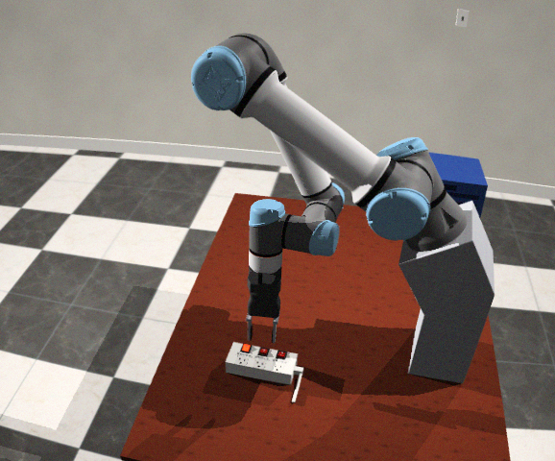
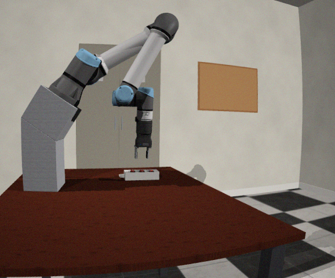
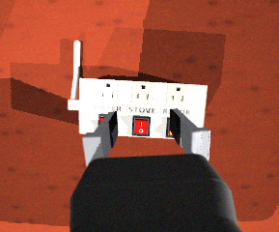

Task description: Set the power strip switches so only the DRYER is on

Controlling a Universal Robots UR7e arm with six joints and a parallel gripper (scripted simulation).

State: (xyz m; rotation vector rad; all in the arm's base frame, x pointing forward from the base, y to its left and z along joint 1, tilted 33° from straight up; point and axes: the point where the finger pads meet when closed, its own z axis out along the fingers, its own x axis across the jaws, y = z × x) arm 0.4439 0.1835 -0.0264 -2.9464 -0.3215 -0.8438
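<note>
Hovering wide-open jaws directly above power strip switches.

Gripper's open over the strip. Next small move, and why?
Probably move sideways toward the DRYER switch, turning and closing the gripper: the open gripper hangs above the power strip, one of its fingers over the RAZOR switch, which glows brighter than the other two, so likely on.

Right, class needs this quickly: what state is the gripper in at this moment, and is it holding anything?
Gripper: jaws open wide, holding nothing, hanging above the power strip without touching it.
</note>
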